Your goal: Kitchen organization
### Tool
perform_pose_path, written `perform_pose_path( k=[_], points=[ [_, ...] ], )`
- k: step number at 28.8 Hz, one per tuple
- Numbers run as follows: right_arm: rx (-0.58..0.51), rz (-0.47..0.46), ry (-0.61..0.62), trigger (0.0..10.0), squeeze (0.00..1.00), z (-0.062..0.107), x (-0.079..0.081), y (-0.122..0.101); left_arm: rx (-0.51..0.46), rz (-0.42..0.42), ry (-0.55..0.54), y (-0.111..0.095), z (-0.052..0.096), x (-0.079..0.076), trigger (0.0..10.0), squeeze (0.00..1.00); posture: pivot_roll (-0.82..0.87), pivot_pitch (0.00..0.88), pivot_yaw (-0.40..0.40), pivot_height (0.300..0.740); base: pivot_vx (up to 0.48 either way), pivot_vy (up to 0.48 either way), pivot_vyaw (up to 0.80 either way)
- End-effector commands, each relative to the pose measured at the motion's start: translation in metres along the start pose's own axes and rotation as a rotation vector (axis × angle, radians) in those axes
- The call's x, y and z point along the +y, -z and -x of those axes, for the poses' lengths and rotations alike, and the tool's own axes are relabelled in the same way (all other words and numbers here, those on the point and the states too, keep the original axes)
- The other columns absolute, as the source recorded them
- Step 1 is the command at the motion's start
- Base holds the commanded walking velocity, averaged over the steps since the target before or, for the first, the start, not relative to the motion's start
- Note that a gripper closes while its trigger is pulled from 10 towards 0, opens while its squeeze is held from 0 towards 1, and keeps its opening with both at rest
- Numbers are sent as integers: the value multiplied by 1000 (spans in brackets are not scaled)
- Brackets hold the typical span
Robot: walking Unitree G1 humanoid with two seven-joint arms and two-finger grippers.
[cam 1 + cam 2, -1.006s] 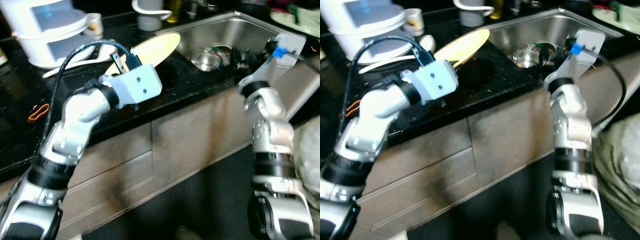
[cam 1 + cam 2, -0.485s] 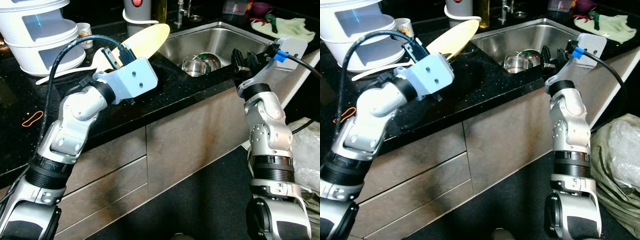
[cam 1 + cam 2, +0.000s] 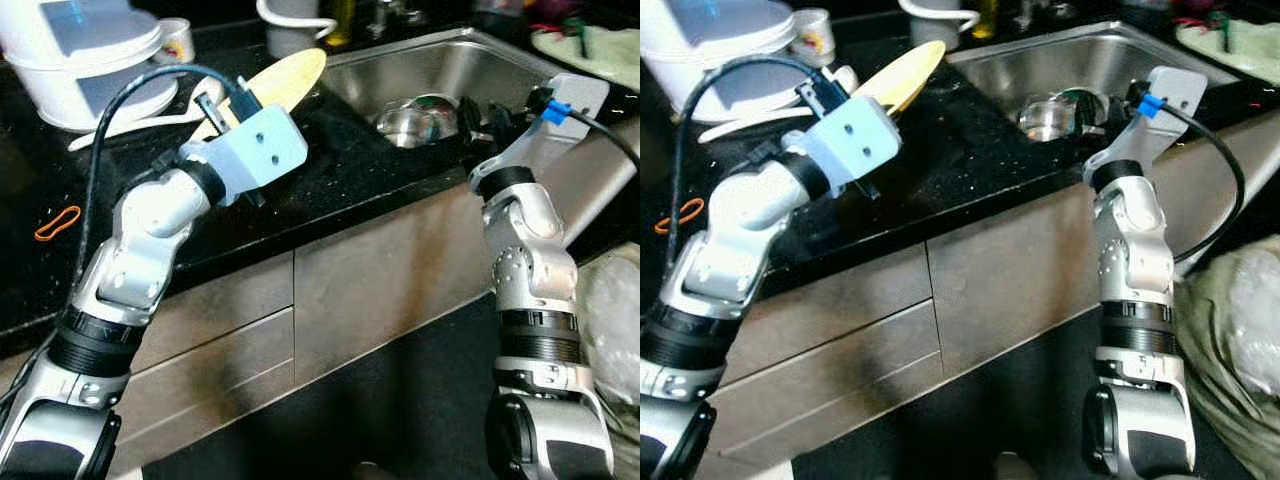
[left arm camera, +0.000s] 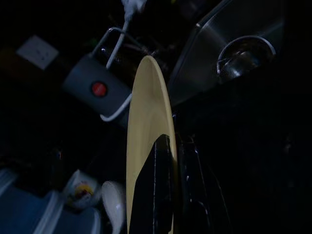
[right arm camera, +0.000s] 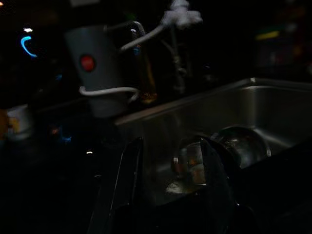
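Note:
My left gripper [image 3: 228, 100] is shut on the rim of a yellow plate [image 3: 281, 79]. It holds the plate tilted above the black countertop [image 3: 350, 160], just left of the steel sink [image 3: 1090, 55]. In the left wrist view the plate [image 4: 146, 112] stands edge-on between the two black fingers [image 4: 157, 190]. My right gripper [image 3: 482, 113] is open at the sink's front edge, holding nothing. A steel bowl [image 3: 418, 108] lies in the sink just beyond it, and it appears dimly as the bowl [image 5: 243, 144] in the right wrist view.
A stack of white storage containers, a mug [image 3: 178, 38] and a grey kettle [image 3: 290, 30] stand at the back of the counter. A white ladle [image 3: 125, 125] and an orange rubber band [image 3: 57, 222] lie on it. A green cloth [image 3: 590, 40] lies beyond the sink. A bag [image 3: 1235, 320] sits on the floor at right.
The camera has bobbed, shifting the whole scene. My left gripper keeps its hold on the plate, which now tilts more steeply. The right gripper stays at the sink's edge.

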State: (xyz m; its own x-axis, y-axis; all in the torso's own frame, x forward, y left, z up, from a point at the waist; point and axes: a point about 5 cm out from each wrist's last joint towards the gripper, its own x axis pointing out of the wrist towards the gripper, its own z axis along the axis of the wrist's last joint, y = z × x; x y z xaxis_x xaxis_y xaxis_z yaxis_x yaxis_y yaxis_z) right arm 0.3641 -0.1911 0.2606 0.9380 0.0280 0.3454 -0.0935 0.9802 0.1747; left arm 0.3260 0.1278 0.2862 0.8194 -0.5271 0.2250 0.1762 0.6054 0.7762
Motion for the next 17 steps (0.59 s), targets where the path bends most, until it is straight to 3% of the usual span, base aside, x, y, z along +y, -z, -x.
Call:
perform_pose_path(
  k=[1, 17],
  points=[
    [-16, 3, 4, 10000, 0, 0, -2, -4, -17, -7, -9, -4, 1, 2, 10000, 0, 30, 59, -2, 740, 0, -420, 0],
    [-5, 3, -22, 10000, 0, 1, 2, -1, -12, 1, -13, -5, 1, 3, 10000, 0, 32, 62, -6, 740, 0, -418, 0]
  ],
)
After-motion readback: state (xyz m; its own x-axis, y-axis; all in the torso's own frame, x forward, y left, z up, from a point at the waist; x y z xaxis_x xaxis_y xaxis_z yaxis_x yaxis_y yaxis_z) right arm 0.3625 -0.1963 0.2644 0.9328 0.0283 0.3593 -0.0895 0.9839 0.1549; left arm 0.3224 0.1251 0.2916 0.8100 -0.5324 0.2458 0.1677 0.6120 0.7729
